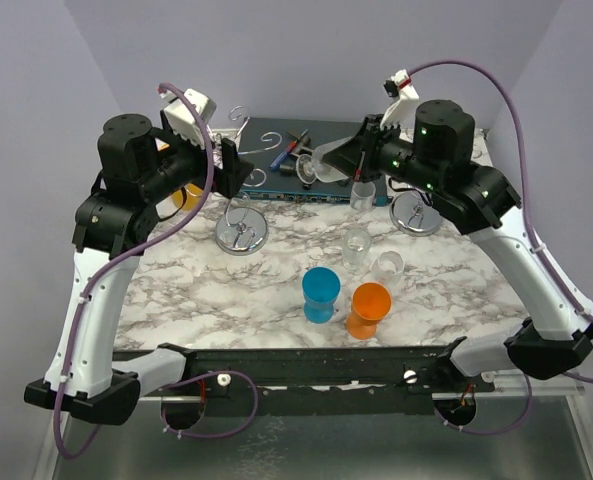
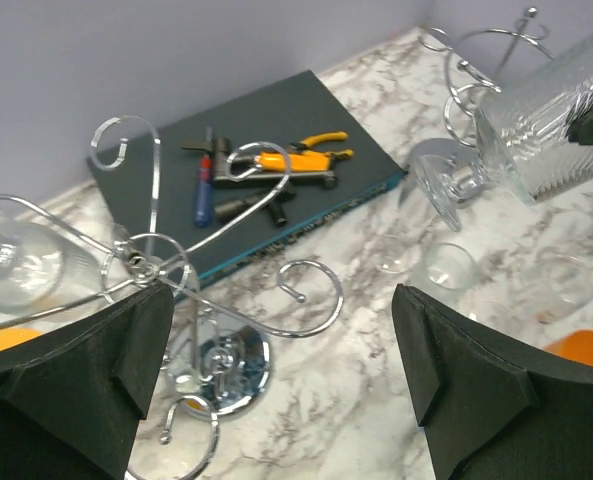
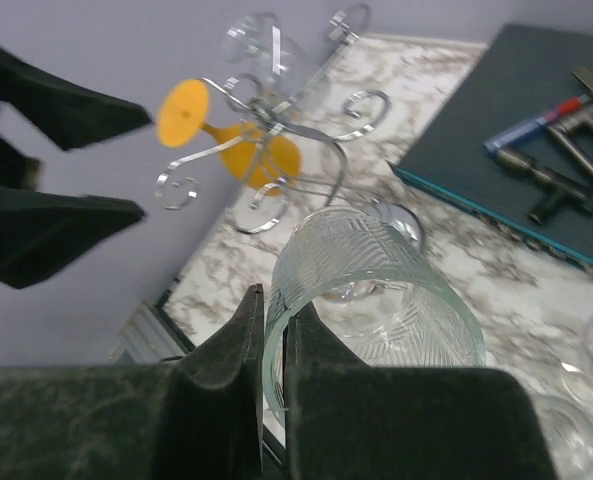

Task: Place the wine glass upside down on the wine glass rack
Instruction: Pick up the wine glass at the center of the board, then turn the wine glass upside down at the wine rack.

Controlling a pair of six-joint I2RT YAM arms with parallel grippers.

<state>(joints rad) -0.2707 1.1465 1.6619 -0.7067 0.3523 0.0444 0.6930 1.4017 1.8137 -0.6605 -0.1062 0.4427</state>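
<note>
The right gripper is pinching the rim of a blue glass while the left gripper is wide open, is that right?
Nearly. The wine glass pinched by the right gripper is clear, not blue, as the right wrist view shows. The rim grip and the open left gripper are correct.

Two arms [image 1: 136, 185], black joints, white lower links, purple cables [image 1: 212, 165], green lights [image 1: 425, 130], matte black fingers [image 2: 76, 370]

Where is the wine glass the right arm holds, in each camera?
Top: wine glass at back centre, in the right gripper.
Left wrist: upper right, tilted.
Right wrist: centre, rim pinched by the gripper.
Shared landmark: the dark board with tools.
</note>
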